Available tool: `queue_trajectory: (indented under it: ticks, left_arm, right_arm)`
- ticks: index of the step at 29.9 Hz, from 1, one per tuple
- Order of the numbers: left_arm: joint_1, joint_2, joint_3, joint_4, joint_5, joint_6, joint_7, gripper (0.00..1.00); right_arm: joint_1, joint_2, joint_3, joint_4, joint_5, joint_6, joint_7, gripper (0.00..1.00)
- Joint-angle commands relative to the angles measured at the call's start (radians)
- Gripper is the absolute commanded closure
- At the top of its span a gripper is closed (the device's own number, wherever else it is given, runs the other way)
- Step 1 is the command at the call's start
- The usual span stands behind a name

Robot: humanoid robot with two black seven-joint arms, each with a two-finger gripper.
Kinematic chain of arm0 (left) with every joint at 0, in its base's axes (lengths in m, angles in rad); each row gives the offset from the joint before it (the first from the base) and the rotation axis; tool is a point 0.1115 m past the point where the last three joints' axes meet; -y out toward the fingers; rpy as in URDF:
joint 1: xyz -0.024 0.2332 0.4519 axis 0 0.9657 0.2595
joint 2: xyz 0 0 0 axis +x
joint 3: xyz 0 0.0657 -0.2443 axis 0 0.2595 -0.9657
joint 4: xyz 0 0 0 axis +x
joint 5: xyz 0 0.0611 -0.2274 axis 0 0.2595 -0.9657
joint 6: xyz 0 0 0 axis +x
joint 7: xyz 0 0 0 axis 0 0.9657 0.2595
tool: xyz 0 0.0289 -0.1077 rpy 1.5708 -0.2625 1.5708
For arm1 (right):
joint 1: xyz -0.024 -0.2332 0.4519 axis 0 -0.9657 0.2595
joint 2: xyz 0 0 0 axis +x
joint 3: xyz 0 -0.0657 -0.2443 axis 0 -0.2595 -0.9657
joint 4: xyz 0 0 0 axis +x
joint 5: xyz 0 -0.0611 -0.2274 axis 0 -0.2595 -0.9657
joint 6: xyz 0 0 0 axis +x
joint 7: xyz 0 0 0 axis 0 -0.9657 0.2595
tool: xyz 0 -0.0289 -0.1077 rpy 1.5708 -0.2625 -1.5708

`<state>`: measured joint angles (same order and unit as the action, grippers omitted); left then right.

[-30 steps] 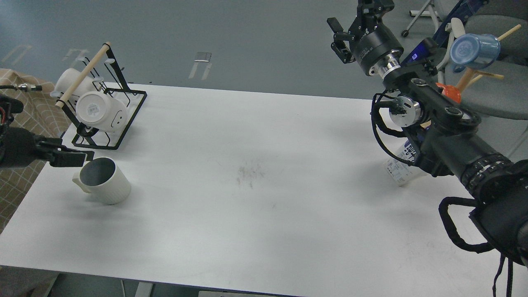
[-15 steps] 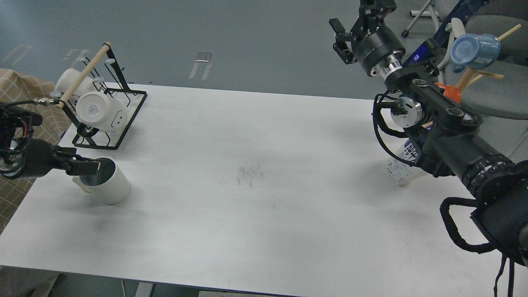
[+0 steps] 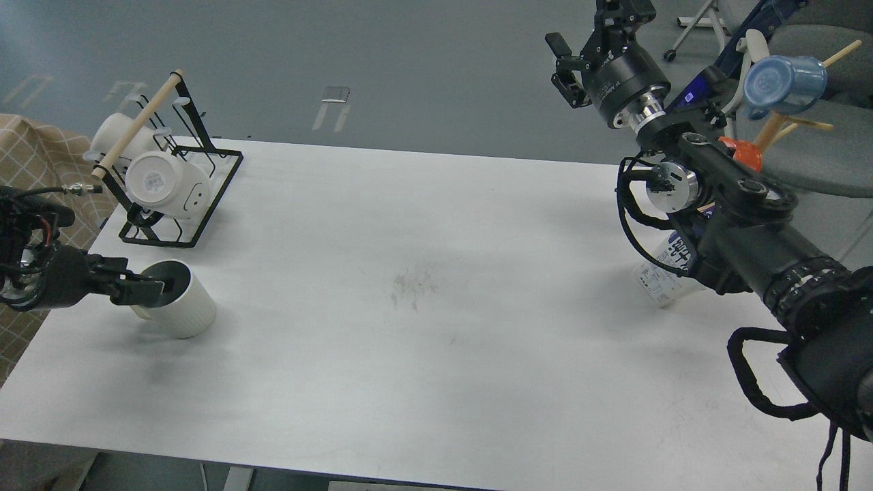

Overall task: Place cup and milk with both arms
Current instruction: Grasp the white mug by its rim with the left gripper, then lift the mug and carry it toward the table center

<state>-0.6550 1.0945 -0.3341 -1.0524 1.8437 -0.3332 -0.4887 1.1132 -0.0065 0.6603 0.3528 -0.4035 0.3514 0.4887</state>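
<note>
A white ribbed cup point(image 3: 184, 308) stands on the white table point(image 3: 436, 273) near the left edge. My left gripper point(image 3: 149, 291) comes in from the left, and its dark tip reaches over the near rim into the cup's mouth. Its fingers cannot be told apart. A milk carton point(image 3: 663, 274) with blue print sits at the right of the table, mostly hidden behind my right arm. My right gripper point(image 3: 588, 34) is raised high beyond the table's far right edge, fingers spread and empty, well above the carton.
A black wire rack point(image 3: 198, 204) with a wooden rod holds two white cups point(image 3: 164, 183) at the back left. A wooden stand with a blue cup point(image 3: 784, 83) and an orange object point(image 3: 745, 153) is at the back right. A chair stands behind it.
My left gripper has dropped from just above the cup's rim into its mouth. The right arm has barely shifted. The cup and carton stay put.
</note>
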Motion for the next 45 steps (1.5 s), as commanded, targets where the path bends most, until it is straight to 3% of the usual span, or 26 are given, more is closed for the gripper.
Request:
queue_trajectory:
  ticks: [1, 4, 6, 8, 21, 24, 29, 35, 41, 45]
  left_arm:
    - [-0.002, -0.004, -0.002, 0.0, 0.0, 0.0, 0.0, 0.54]
    - [-0.002, -0.01, 0.0, 0.0, 0.0, 0.0, 0.0, 0.59]
    - [-0.002, -0.01, 0.0, 0.0, 0.0, 0.0, 0.0, 0.73]
    - [-0.002, -0.013, 0.0, 0.0, 0.002, 0.002, 0.0, 1.0]
    - [-0.021, -0.005, -0.002, -0.026, 0.006, 0.049, 0.0, 1.0]
    - [-0.025, 0.008, -0.002, -0.066, 0.008, 0.049, 0.0, 1.0]
    - [-0.057, 0.08, -0.009, -0.231, 0.005, 0.043, 0.0, 1.0]
    - [-0.141, 0.071, -0.013, -0.352, 0.002, 0.007, 0.0, 1.0]
    - [-0.277, -0.068, -0.013, -0.396, 0.002, -0.111, 0.0, 1.0]
    - [-0.336, -0.166, -0.002, -0.387, 0.006, -0.142, 0.0, 1.0]
  right_arm:
    - [-0.006, 0.0, -0.001, 0.0, 0.0, 0.0, 0.0, 0.0]
    - [-0.006, 0.0, 0.001, 0.002, 0.0, 0.0, 0.0, 0.0]
    - [-0.006, 0.0, 0.001, 0.002, 0.0, 0.0, 0.0, 0.0]
    - [-0.006, 0.002, 0.001, 0.002, 0.0, 0.0, 0.0, 0.0]
    - [-0.006, -0.001, 0.001, 0.002, 0.0, 0.0, 0.0, 0.0]
    - [-0.006, 0.0, 0.001, 0.0, 0.0, 0.0, 0.0, 0.0]
    - [-0.003, -0.004, 0.002, 0.0, 0.0, 0.0, 0.0, 0.0]
    - [0.017, -0.013, 0.004, 0.0, 0.0, -0.005, 0.0, 0.0]
    - [0.037, -0.012, 0.004, -0.001, 0.0, -0.008, 0.0, 0.0]
    - [0.053, -0.006, 0.004, -0.006, 0.0, -0.009, 0.0, 0.0]
